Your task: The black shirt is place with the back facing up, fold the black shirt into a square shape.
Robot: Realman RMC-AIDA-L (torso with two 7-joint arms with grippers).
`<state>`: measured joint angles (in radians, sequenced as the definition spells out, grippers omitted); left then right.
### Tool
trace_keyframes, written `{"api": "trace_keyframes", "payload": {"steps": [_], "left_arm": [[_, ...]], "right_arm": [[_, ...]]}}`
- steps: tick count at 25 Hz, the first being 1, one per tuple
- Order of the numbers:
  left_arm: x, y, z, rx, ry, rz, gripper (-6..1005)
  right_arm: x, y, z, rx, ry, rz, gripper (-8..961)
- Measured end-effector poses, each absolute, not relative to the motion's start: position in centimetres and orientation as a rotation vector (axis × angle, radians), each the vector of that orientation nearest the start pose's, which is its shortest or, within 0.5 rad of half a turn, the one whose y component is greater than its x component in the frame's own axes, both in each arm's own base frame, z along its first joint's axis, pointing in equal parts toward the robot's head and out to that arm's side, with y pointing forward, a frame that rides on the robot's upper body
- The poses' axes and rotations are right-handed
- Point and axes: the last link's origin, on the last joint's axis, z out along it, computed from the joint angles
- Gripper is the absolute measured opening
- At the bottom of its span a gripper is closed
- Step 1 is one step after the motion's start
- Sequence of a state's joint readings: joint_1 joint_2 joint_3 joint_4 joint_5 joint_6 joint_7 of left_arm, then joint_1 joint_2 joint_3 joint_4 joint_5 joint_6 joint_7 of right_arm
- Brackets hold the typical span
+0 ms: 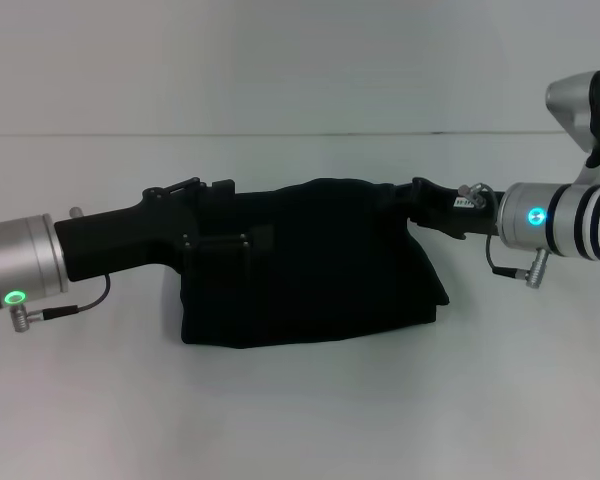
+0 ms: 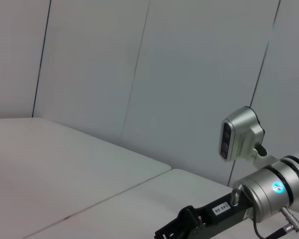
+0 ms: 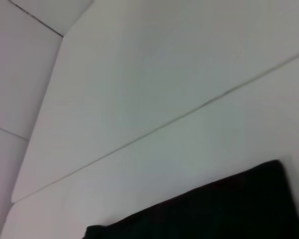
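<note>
The black shirt [image 1: 315, 270] is a folded dark block in the middle of the white table [image 1: 300, 410], plain side showing. Its upper edge runs between my two grippers. My left gripper [image 1: 218, 190] reaches in from the left and hovers above the shirt's upper left corner. At the upper right corner my right gripper [image 1: 418, 197] has bunched fabric, and only it is closing on the cloth. The right wrist view shows an edge of the shirt [image 3: 214, 209] over the table. The left wrist view catches the right gripper [image 2: 182, 228] from across.
The white table surface [image 1: 300, 80] stretches on all sides of the shirt, with a seam line [image 1: 280, 133] across its far part. Grey wall panels [image 2: 139, 74] stand behind it. The right arm's wrist camera [image 2: 241, 133] sits above its cuff.
</note>
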<state>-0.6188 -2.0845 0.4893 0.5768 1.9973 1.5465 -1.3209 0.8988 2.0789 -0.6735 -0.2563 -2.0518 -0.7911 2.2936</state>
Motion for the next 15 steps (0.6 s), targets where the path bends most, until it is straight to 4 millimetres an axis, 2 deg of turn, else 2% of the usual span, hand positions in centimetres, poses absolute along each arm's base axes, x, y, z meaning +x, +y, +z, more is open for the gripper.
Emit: {"api": "trace_keyframes", "payload": {"steps": [9, 14, 15], "left_arm": [[-24.9, 35.8, 0.6, -2.559, -0.623, -0.847, 951], [-24.9, 35.8, 0.3, -2.557, -0.636, -0.852, 951], [-24.8, 35.8, 0.2, -2.556, -0.638, -0.854, 951]], "right_arm": [[23.3, 43.6, -6.0, -1.958, 1.729, 0.615, 118], [23.7, 43.9, -5.0, -1.971, 1.691, 0.614, 12], [23.7, 44.0, -4.7, -1.98, 1.681, 0.617, 20]]}}
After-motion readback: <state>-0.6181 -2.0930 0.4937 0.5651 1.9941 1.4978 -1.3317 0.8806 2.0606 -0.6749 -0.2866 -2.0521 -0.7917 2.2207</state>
